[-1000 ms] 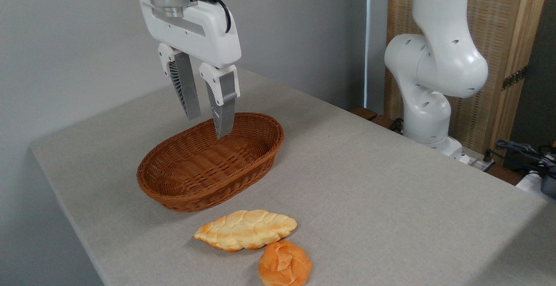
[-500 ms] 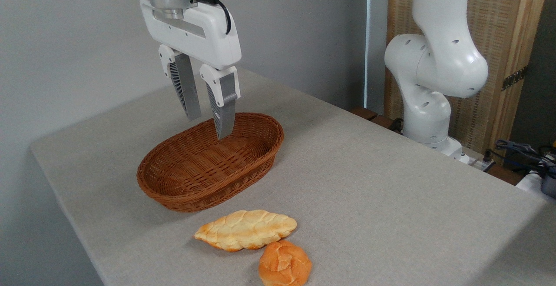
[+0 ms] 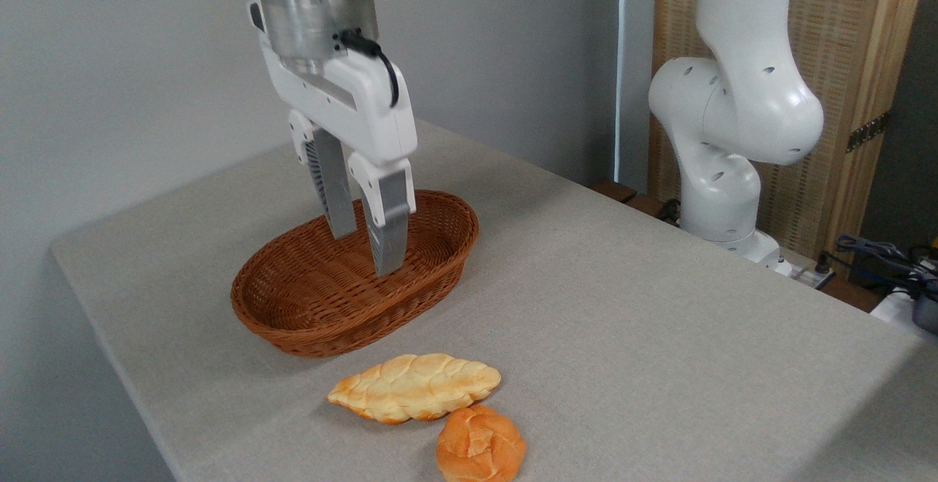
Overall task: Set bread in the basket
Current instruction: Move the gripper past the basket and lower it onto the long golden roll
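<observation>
- The gripper (image 3: 365, 251) is being held above the basket (image 3: 308, 321), its fingers pointing down and tilted slightly toward the lower right.
- The jaws are being kept fully open, and nothing is being gripped between them.
- The fingertips (image 3: 388, 262) are being seen against the inside of the basket; whether they are touching the weave cannot be told from this view.
- The basket, an oval of brown wicker with low flared sides, is being carried by the grey surface (image 3: 623, 321), and nothing is being held inside it.
- The bread (image 3: 415, 387), a long braided loaf with pointed ends, is being left lying flat on the surface in front of the basket, near its front wall but apart from it.
- A small round orange bun (image 3: 481, 445) is being seen just beside the bread at its lower right edge, so close that the two appear to be touching.
- The gripper is being kept well apart from both the bread and the bun.
- The white base column of the arm (image 3: 733, 116) is being shown standing at the far right edge of the surface.
</observation>
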`<state>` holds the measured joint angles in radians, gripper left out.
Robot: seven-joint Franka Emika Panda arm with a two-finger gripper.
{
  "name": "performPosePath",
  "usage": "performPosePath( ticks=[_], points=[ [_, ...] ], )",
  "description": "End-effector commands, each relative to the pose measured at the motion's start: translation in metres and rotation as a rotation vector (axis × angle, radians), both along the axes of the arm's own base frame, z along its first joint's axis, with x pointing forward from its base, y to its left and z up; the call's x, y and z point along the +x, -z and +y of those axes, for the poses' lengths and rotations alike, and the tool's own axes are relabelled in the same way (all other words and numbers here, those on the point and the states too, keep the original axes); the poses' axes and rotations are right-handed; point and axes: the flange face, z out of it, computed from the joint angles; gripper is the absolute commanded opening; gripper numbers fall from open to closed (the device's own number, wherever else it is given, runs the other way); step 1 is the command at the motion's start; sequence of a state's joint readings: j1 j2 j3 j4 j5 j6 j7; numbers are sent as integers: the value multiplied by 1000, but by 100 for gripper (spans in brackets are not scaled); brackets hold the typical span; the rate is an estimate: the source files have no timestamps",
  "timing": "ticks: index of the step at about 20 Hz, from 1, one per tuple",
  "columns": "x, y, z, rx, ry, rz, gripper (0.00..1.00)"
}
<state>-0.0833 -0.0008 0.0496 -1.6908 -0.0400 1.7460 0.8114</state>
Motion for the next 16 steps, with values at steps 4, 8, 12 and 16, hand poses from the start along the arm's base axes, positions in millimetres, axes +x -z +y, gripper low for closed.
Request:
performPosePath(
  ticks=[4, 8, 12, 16],
  points=[
    [-2, 47, 16, 9, 191, -53, 100],
    [-3, 71, 20, 16, 284, -41, 100],
    [-3, 76, 21, 21, 361, -34, 100],
    [2, 97, 24, 30, 398, -19, 100]
  ],
)
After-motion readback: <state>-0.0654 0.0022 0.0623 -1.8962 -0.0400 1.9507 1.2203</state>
